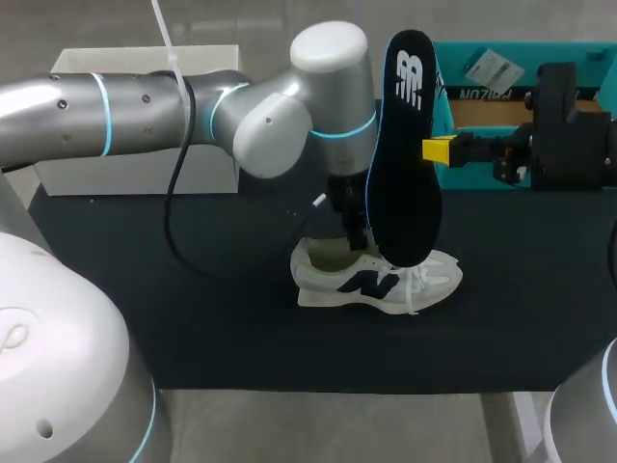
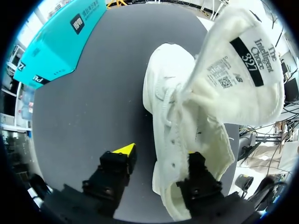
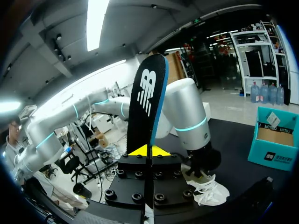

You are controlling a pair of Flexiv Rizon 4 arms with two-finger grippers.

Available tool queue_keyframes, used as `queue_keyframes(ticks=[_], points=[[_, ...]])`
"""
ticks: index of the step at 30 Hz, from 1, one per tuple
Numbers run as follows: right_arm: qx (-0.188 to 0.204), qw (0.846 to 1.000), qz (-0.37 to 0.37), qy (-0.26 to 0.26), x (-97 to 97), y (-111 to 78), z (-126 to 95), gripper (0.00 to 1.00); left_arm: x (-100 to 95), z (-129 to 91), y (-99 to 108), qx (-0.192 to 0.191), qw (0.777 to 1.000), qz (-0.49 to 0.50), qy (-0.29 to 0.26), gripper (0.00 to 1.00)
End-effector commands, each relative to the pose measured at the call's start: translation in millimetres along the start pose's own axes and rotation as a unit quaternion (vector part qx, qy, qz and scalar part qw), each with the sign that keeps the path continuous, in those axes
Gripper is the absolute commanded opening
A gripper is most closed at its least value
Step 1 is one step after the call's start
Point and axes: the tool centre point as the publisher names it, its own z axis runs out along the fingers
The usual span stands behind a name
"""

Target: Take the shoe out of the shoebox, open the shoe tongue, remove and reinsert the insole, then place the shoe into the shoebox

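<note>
The right gripper (image 1: 439, 149) is pinching the dark insole (image 1: 403, 145) upright in the frame's upper centre, above the white sneaker (image 1: 376, 280) lying mid-frame. The left gripper (image 2: 161, 154) is standing spread, straddling the sneaker's side wall. The insole is looking light and floppy, so gripping its edge mid-length seems safest.

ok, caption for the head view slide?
Right gripper holds the removed insole upright over the white shoe, left gripper at its opening, teal shoebox behind.
</note>
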Motion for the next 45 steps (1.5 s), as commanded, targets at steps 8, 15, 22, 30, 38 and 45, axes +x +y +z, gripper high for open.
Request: queue_keyframes(ticks=[8,15,22,30,38,45], points=[[-0.001,1.000,0.000,-0.002,0.5,-1.4,3,0.00,17.7,0,0,0.047,0.998,-0.038,-0.025,0.00],[-0.001,1.000,0.000,-0.002,0.5,-1.4,3,0.00,17.7,0,0,0.047,0.998,-0.038,-0.025,0.00],[-0.001,1.000,0.000,-0.002,0.5,-1.4,3,0.00,17.7,0,0,0.047,0.998,-0.038,-0.025,0.00],[-0.001,1.000,0.000,-0.002,0.5,-1.4,3,0.00,14.9,-4,-2,0.027,0.999,-0.021,-0.008,0.00],[-0.001,1.000,0.000,-0.002,0.5,-1.4,3,0.00,6.4,-28,-4,-0.038,0.989,0.121,0.081,0.00],[-0.001,1.000,0.000,-0.002,0.5,-1.4,3,0.00,6.3,-55,5,-0.041,0.972,0.204,0.106,0.00]])
